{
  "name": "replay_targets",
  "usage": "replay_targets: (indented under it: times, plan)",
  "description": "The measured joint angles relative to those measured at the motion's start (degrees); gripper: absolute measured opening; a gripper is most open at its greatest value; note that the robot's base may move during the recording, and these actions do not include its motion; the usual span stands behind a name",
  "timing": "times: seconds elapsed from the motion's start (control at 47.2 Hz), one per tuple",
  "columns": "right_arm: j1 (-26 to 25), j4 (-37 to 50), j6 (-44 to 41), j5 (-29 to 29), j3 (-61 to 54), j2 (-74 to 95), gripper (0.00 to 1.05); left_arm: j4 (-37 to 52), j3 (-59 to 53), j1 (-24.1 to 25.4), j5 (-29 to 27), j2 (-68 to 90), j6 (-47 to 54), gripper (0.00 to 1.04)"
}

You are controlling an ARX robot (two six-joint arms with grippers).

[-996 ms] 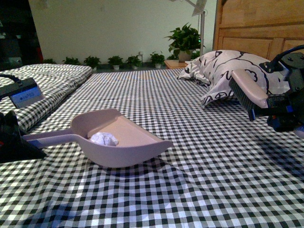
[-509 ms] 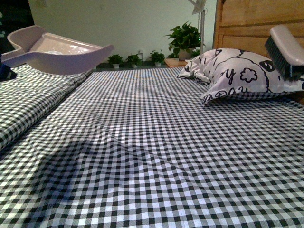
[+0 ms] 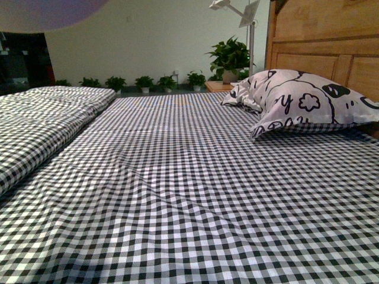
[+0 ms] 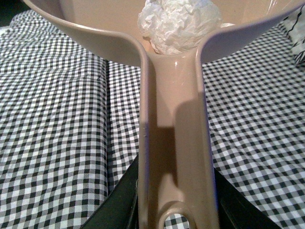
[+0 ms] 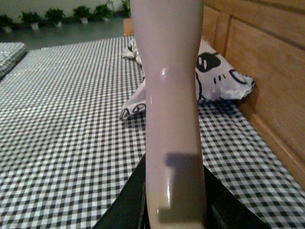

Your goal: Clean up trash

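The trash, a crumpled white paper wad, lies in the pan of the pink dustpan where the handle meets it. My left gripper is shut on the dustpan's handle, held high over the checked bed. In the front view only the dustpan's underside shows at the top left corner. My right gripper is shut on the brush, whose pale pink handle stands up the middle of the right wrist view; its bristles are out of view.
A black-and-white checked sheet covers the bed. A white pillow with black cartoon prints lies against the wooden headboard at the right. A folded checked quilt lies at the left. Potted plants line the far wall.
Both arms have risen. The dustpan went from lying on the sheet to the top left corner of the front view, and the brush has left that view at the right.
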Motion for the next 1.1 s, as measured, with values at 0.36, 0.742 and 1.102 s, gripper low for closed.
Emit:
replay_targets:
  times: [0.36, 0.742, 1.102]
  plan:
    - [-4.46, -4.59, 2.62, -8.15, -2.16, -19.47, 0.20, -13.38, -5.44, -0.74, 0.79, -21.20, -2.95, 0.27]
    - [-6.14, -10.10, 5.92, -11.85, -5.40, -32.48, 0.20, -20.59, -12.33, -0.81, 0.90, -34.53, -4.22, 0.27]
    - [-3.80, -11.26, 6.43, -9.73, -5.46, -33.07, 0.20, -20.06, -12.41, -0.85, 1.25, -35.69, -5.49, 0.27]
